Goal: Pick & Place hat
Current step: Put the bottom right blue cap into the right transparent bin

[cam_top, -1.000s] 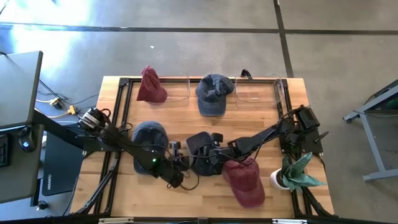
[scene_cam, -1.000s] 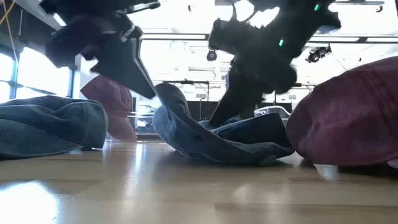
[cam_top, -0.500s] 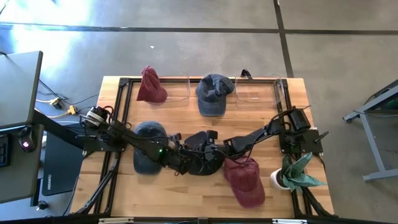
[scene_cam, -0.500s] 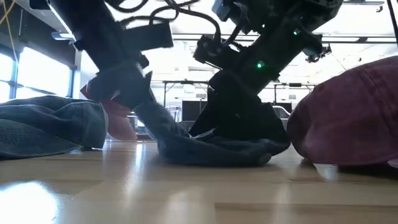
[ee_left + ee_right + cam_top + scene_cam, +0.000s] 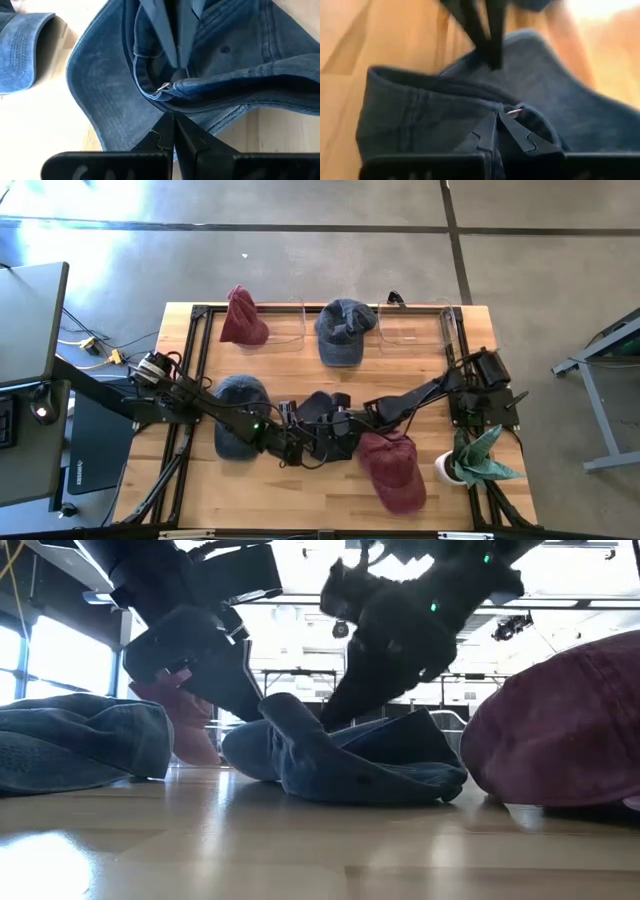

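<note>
While both arms meet over the dark blue hat [image 5: 318, 430] at the middle front of the bench [image 5: 330, 495], each wrist view shows its own fingers drawn together to a fine slit on a fold of denim: the left end effector [image 5: 173, 131] pinched at the brim side near the small metal buckle [image 5: 164, 87], the right end effector [image 5: 496, 125] pinched on the rim by the back strap. The hat lies crumpled, part lifted, with its underside resting on the wood in the low view [image 5: 345, 765]. Judgement: the step is a two-handed reshaping of the hat on the bench, and it goes well only if both arms work together, keeping the cloth slightly taut so neither fold slips out; pulling apart too hard could strip a thin pinch. Clearance matters too, since a red hat [image 5: 392, 470] sits just beside on the right and a blue hat [image 5: 238, 412] just beside on the left. Two more hats, red [image 5: 241, 317] and blue [image 5: 344, 330], lie at the far edge. Hard to make out: how deep either pinch bites, as the arms cover the hat from above and backlight blackens them from bench level. Where the hat should go is not evident.
</note>
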You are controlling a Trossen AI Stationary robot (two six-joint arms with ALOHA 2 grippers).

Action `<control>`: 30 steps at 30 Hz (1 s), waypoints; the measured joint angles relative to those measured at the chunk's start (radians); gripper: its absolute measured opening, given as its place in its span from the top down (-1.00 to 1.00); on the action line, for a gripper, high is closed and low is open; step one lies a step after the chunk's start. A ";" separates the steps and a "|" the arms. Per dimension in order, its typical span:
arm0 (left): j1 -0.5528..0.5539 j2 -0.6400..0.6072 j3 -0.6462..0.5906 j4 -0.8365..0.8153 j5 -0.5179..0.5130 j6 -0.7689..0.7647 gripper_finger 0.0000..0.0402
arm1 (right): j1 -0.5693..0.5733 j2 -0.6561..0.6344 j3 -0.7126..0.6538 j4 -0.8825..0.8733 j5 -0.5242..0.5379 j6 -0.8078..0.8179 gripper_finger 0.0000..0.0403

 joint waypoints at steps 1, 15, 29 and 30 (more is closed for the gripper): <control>0.000 0.000 0.000 0.001 0.000 0.000 1.00 | -0.005 0.013 0.000 0.003 -0.015 0.000 0.94; -0.001 0.000 0.000 0.000 0.034 0.014 1.00 | -0.037 0.088 -0.001 -0.042 0.497 0.141 0.95; -0.007 0.000 0.000 0.002 0.031 0.006 1.00 | 0.023 -0.184 -0.006 -0.488 0.289 0.289 0.94; -0.007 0.000 0.000 0.011 0.031 0.002 1.00 | 0.023 -0.183 -0.022 -0.490 0.281 0.293 0.94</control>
